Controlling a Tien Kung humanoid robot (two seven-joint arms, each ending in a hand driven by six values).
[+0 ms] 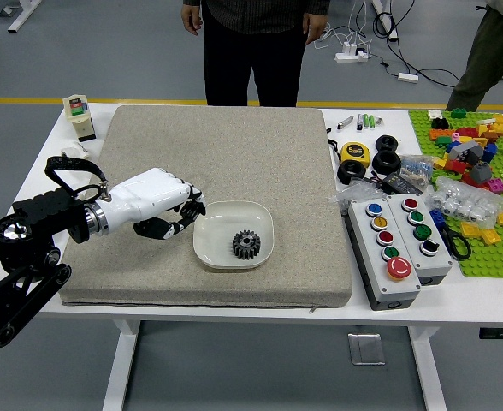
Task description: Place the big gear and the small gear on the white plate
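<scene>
The big gear (245, 245), dark and toothed, sits toward five o'clock inside the smooth white plate (221, 224); by its ten o'clock rim, my left hand (168, 202) clamps the small gear (182, 225), mostly hidden in its grasp.

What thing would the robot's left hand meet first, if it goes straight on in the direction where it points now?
Probably the left part of the white plate, at its rim. The left hand may be above it, though; this view does not settle the height.
</scene>
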